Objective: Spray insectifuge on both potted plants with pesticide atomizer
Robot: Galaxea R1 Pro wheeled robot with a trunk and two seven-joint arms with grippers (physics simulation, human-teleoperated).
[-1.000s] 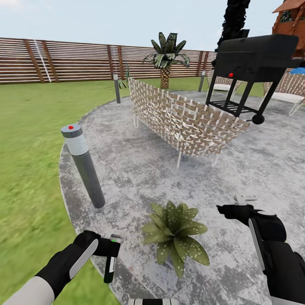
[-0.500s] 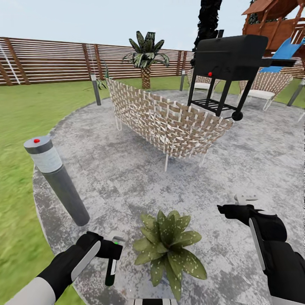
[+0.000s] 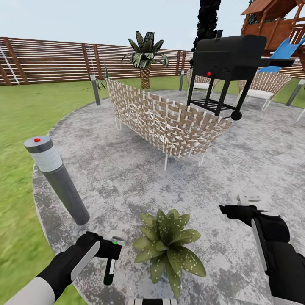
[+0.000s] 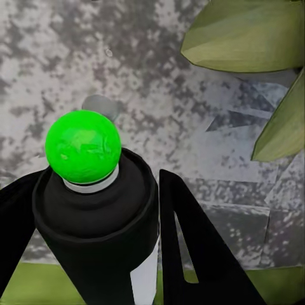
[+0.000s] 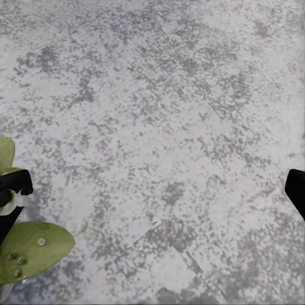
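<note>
Left pincer (image 3: 111, 250) holds pesticide atomizer (image 3: 110, 266) beside potted plant (image 3: 168, 250); right pincer (image 3: 231, 210) holds nothing. We fear spray misses far leaves.

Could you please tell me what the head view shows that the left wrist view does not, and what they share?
The head view alone takes in the woven bench, the black grill, the grey post, the slat fence and the right gripper. The left wrist view alone shows, close up, the bright green tip of the pesticide atomizer between the jaws. Both show that atomizer in the left gripper, the potted plant and the stone patio.
</note>
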